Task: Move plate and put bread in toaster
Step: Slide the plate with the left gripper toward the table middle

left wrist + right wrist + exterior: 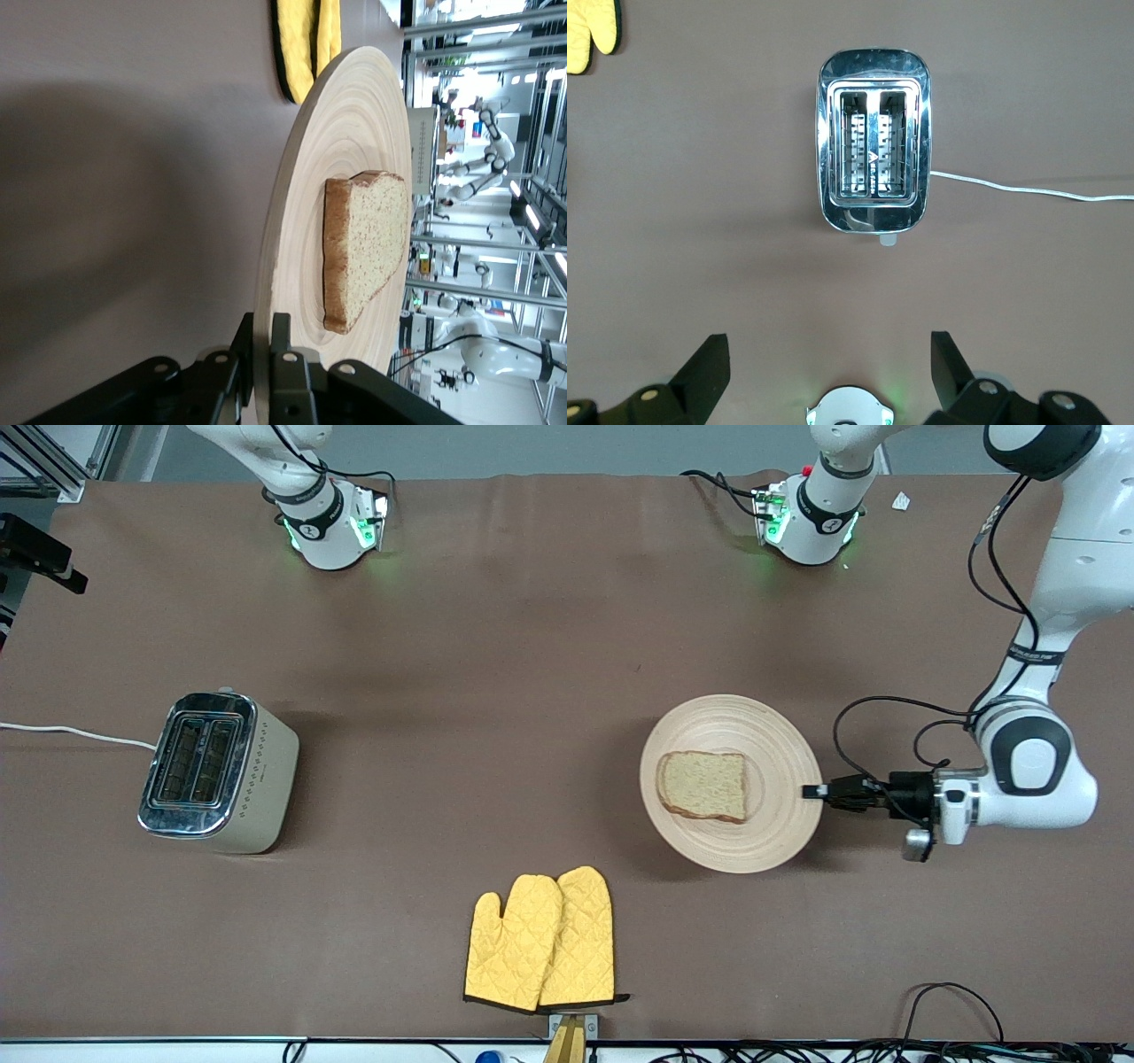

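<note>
Left gripper (811, 790) jaws pinch the stiff, light plate (780, 735) by its rim, loose soft bread (704, 784) may slide; right gripper (830, 367), jaws spread, waits above the toaster (217, 772).

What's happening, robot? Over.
Left end effector shut on plate rim, bread aboard. Right end effector open above toaster. Oven mitts nearby.

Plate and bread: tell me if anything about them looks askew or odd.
The plate is not flat on the table. The left end effector is shut on its rim, and the plate casts a shadow beneath it in the left wrist view. The bread lies on it, intact. Nothing spilled.
</note>
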{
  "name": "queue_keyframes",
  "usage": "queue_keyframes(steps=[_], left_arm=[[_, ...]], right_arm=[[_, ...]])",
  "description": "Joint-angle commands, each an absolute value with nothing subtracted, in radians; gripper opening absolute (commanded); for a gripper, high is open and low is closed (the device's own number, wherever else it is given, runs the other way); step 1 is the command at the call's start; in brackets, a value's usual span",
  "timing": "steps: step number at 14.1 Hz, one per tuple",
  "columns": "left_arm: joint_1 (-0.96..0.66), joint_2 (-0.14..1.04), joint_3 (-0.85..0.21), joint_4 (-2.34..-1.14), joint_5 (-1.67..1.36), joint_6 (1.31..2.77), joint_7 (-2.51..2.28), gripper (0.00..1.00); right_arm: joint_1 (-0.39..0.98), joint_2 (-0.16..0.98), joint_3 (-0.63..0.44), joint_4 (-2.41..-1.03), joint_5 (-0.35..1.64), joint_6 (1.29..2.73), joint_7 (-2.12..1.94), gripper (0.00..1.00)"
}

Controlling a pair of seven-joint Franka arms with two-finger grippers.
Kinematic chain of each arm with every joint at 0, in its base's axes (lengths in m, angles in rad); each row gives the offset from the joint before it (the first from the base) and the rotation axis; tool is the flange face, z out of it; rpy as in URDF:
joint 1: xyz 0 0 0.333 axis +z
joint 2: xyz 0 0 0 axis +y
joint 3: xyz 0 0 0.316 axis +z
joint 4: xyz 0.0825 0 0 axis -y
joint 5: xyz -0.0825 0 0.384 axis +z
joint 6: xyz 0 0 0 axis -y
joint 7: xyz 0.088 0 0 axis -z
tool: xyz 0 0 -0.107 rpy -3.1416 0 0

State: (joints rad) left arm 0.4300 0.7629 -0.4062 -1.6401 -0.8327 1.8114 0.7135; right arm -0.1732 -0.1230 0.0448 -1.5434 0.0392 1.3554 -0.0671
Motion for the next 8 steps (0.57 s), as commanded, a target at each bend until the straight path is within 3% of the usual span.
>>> queue_keyframes(steps=[1, 8], left_arm=[[0.365, 0.761, -0.411, -1.628, -0.867, 1.831, 0.657, 0.0], [0.155, 0.77, -0.413, -1.671, -0.995, 2.054, 0.64, 0.0]], right_arm=[[-0.204, -0.129, 0.06, -1.559, 0.041, 1.364, -0.063, 1.0], [-0.209, -0.127, 0.06, -1.565, 0.041, 1.365, -0.063, 1.0]])
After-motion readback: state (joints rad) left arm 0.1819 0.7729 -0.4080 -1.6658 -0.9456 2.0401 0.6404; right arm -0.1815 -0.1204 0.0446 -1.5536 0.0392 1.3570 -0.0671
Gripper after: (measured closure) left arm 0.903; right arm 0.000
